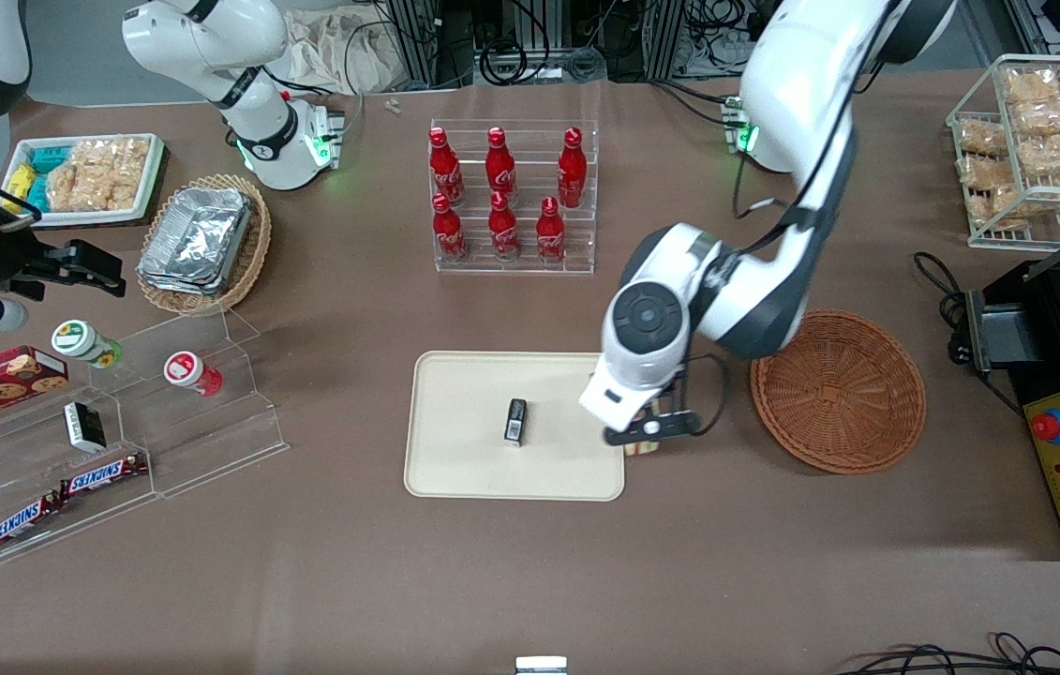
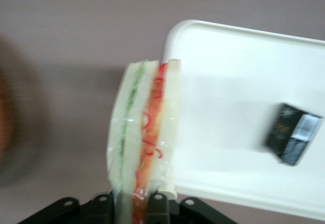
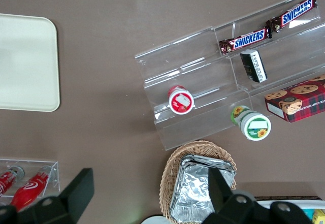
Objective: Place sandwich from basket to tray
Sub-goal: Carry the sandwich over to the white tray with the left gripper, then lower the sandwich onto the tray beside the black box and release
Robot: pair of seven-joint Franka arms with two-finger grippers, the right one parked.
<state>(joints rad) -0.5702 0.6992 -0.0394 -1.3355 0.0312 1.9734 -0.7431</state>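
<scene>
End effector, sandwich at tray edge

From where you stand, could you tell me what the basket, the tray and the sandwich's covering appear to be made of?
Basket: woven reddish-brown wicker, ribbed weave visible. Tray: smooth cream, matte, probably plastic. Sandwich, held in the gripper at the tray's edge: glossy wrinkled clear film, apparently plastic wrap.

The gripper, clamped on the sandwich, hangs over the tray's edge nearest the round basket. On the tray only a small black box stands near the middle, with bare tray surface all around it. The rack of red bottles stands well apart, farther from the front camera.
</scene>
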